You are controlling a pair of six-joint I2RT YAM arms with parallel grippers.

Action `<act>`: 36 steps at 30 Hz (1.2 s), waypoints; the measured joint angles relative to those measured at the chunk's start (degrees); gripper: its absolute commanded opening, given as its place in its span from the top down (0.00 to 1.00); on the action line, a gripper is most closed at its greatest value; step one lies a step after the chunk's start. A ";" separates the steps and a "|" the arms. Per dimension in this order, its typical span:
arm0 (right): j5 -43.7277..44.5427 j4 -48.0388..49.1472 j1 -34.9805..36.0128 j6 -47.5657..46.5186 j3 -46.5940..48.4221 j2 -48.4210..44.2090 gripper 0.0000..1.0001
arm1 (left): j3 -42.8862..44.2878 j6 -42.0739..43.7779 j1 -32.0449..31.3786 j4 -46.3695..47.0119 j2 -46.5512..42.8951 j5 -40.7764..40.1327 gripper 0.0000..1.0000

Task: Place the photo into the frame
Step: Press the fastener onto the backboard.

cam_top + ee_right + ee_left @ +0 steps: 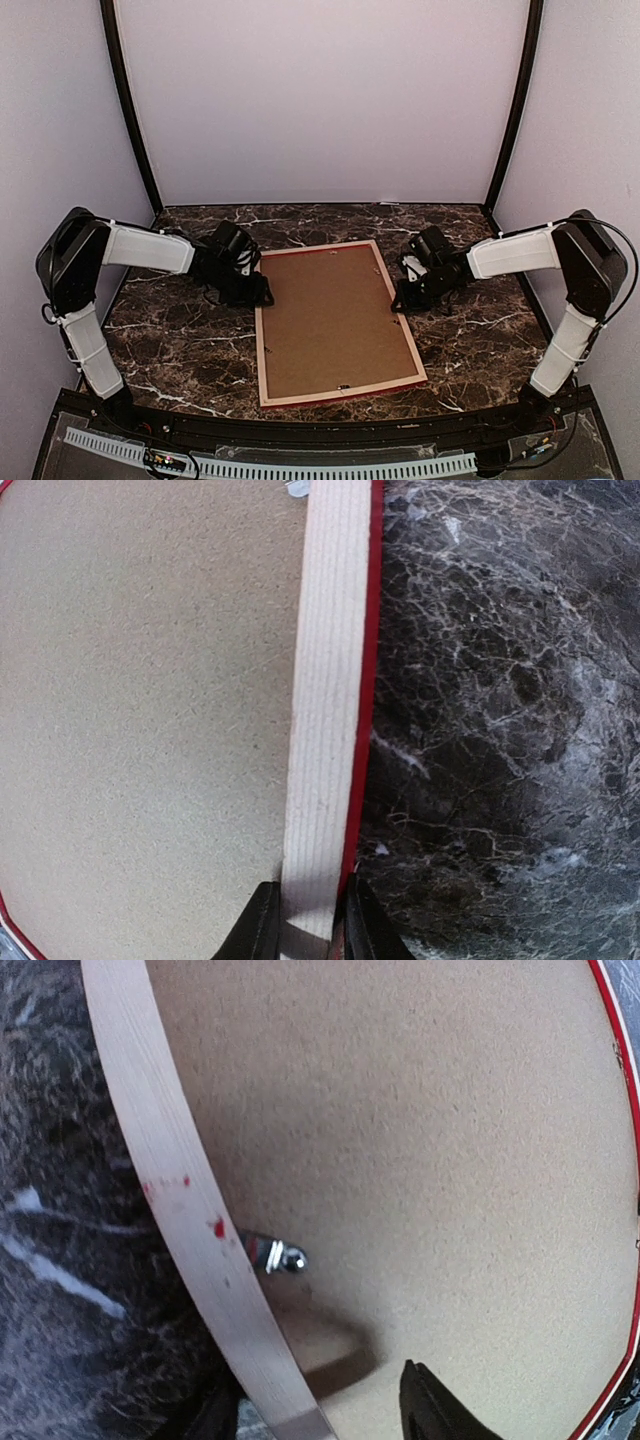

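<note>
Overhead view: high, looking down across the whole table [180,340]; wrist views: close, looking down on opposite rails of the frame [325,680].

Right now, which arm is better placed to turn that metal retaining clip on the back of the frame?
Left, probably. The left gripper is open beside the clip on the left rail of the frame; the right gripper is pinching the right rail, steadying it.
</note>
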 measured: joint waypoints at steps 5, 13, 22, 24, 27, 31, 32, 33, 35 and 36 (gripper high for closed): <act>-0.48 0.02 -0.09 0.55 -0.07 0.04 0.58 | -1.90 -0.85 -2.08 -0.26 -1.29 -2.62 0.61; -0.70 1.07 -0.39 2.10 0.15 0.09 0.47 | -3.74 -2.84 -2.60 1.05 -2.19 -4.22 0.74; 0.31 3.72 -2.71 3.85 4.90 3.41 0.45 | -3.82 -4.13 -3.17 1.29 -2.36 -5.22 0.77; 0.83 3.85 -3.06 4.00 6.80 4.96 0.44 | -3.82 -4.13 -3.26 1.29 -2.36 -5.35 0.77; 1.44 3.85 -3.23 3.74 9.86 7.41 0.44 | -3.61 -4.09 -3.32 1.01 -2.36 -5.53 0.77; 2.34 3.78 -3.23 2.64 11.91 9.14 0.47 | -3.37 -4.04 -3.37 0.55 -2.36 -5.77 0.77; 2.43 3.76 -3.23 2.23 12.28 9.55 0.47 | -3.23 -4.04 -3.39 0.33 -2.32 -5.88 0.77; 2.56 3.74 -3.23 1.90 12.57 9.90 0.48 | -3.10 -4.04 -3.41 0.13 -2.27 -5.97 0.77; 2.73 3.39 -3.23 1.09 13.25 10.78 0.49 | -2.73 -4.02 -3.41 -0.42 -2.14 -6.12 0.77; 2.82 3.30 -3.23 0.68 13.44 11.06 0.50 | -2.67 -4.00 -3.41 -0.48 -2.10 -6.14 0.77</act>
